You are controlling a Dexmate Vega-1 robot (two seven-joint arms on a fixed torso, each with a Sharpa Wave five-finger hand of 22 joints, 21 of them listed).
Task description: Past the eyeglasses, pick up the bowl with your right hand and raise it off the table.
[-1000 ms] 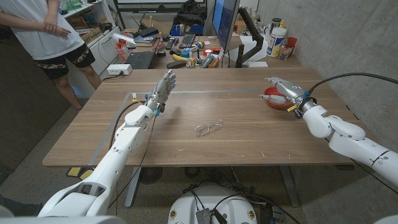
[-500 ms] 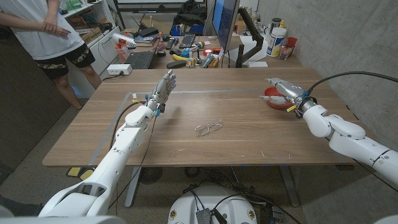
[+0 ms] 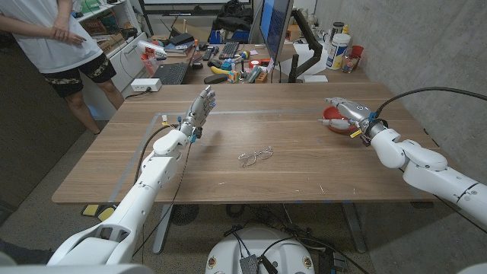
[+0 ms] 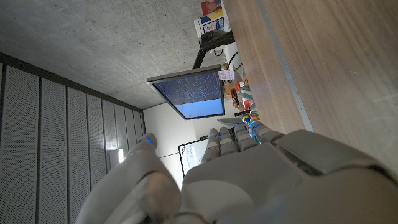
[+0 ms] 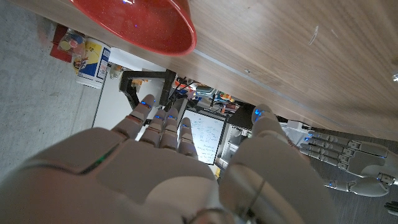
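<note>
Beside right hand (image 3: 346, 112), glossy round red bowl (image 5: 134, 23)

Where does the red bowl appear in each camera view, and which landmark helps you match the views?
Head view: red bowl at the table's far right, by the right hand.
Left wrist view: bowl not in it.
Right wrist view: bowl beyond the fingers.
Shared landmark: the monitor.

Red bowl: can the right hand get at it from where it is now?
Probably yes. The right hand is open right beside the red bowl, nothing between them; the eyeglasses lie well clear toward the table's middle.
</note>
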